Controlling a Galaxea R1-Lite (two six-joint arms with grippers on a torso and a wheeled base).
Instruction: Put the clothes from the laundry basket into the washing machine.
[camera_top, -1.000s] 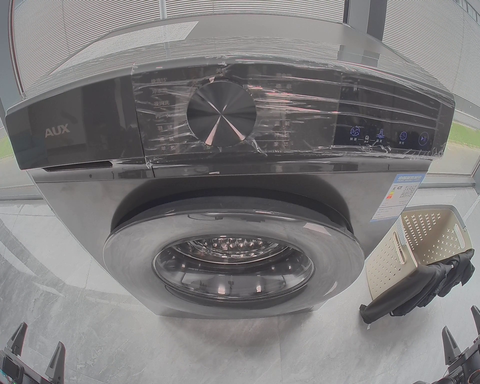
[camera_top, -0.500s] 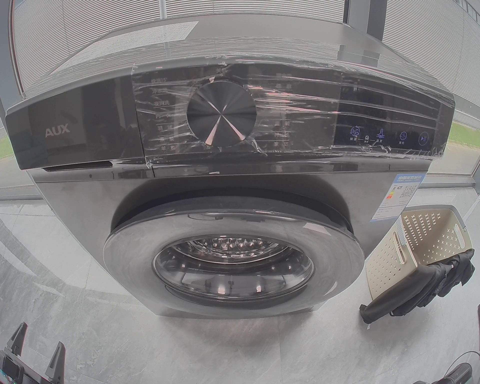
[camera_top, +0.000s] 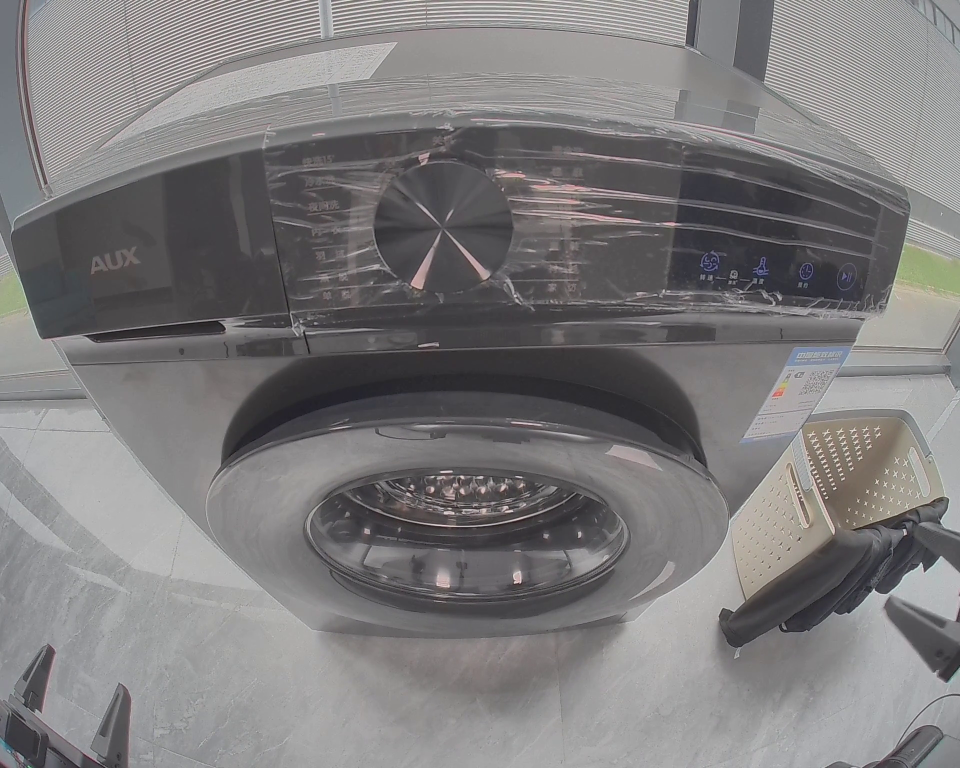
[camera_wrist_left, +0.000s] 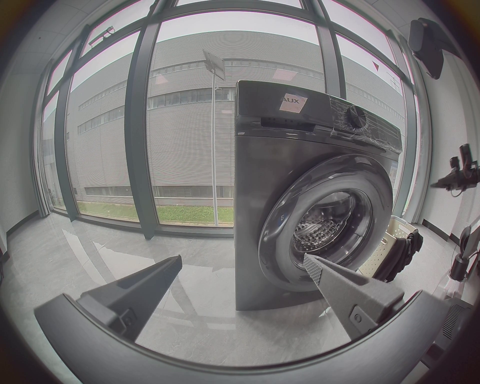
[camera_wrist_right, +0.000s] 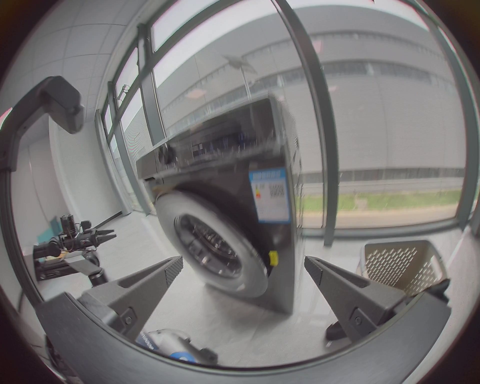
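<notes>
The grey washing machine (camera_top: 450, 330) stands in front of me, its round glass door (camera_top: 466, 520) shut. To its right a beige laundry basket (camera_top: 865, 470) rests on the floor, with dark clothes (camera_top: 820, 585) draped over its front rim. My right gripper (camera_top: 935, 590) is open at the right edge, just beside the clothes and not touching them. Low at the left, my left gripper (camera_top: 75, 695) is open and holds nothing. From the left wrist, the open gripper (camera_wrist_left: 242, 265) faces the machine (camera_wrist_left: 320, 200) and basket (camera_wrist_left: 395, 235). From the right wrist, the open gripper (camera_wrist_right: 242, 265) faces the machine.
Grey marble floor (camera_top: 400, 690) stretches in front of the machine. Tall windows (camera_wrist_left: 125, 125) stand behind it. The basket sits close against the machine's right side.
My right gripper, low in the bottom right corner a second ago, dipped out of sight and now sits higher, next to the clothes. The left gripper, machine and basket have not moved.
</notes>
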